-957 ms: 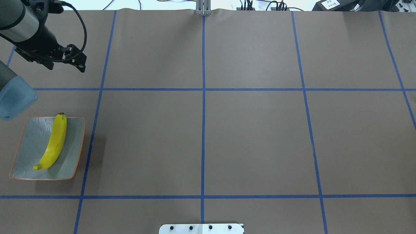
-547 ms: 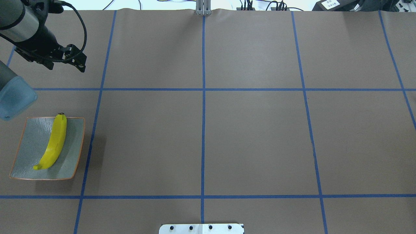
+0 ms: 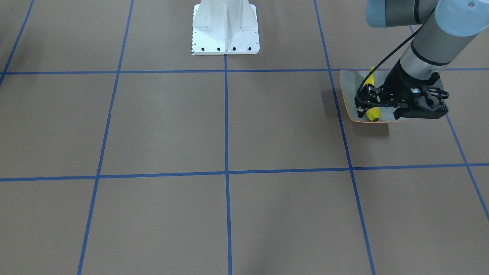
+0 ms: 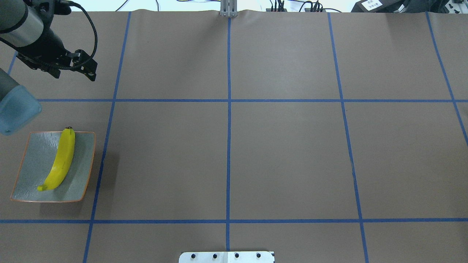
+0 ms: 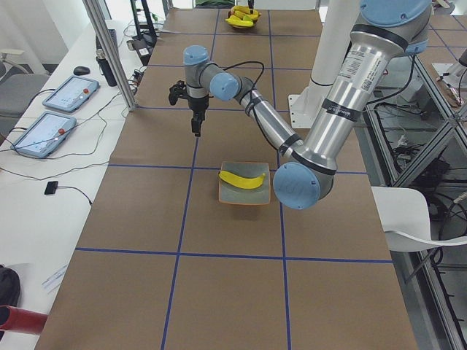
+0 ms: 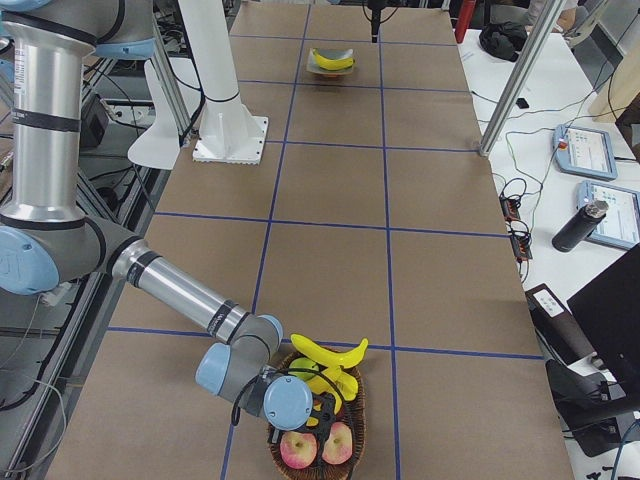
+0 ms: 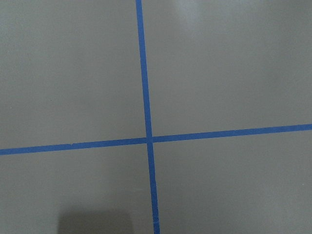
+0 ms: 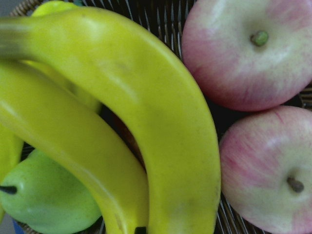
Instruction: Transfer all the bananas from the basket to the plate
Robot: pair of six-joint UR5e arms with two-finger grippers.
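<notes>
the right gripper (image 6: 322, 408) is down in the wicker basket (image 6: 357, 400), among the fruit. it shows only from the side, so i cannot tell whether its fingers are apart or together. its wrist camera sits very close to the bananas (image 8: 161, 122), which lie side by side. two red-blushed apples (image 8: 248, 53) are just beside them and a green pear (image 8: 44, 195) is under them. the right arm is folded low: the upper part stands upright and the forearm runs in over the table to the basket. the basket is at the opposite end of the table from the plate (image 4: 22, 182), well apart from it.

the left gripper (image 4: 87, 69) hangs above bare brown paper beyond the plate, on the side away from the robot, and points down. it is spread open. no fingers show in its wrist view, only a blue tape cross (image 7: 148, 139). the left arm reaches out over the plate, bent at the elbow, with a black cable looping along the wrist.

one banana (image 4: 60, 160) lies lengthwise on the plate, its dark end at the plate's far rim and its thin end toward the near rim.

a white label (image 4: 369, 3) sits on a black box past the table's far edge, diagonally across from the plate, and its print is too small to read. the white mount (image 3: 225, 26) stands at the robot's side of the table, level with the middle tape line.
</notes>
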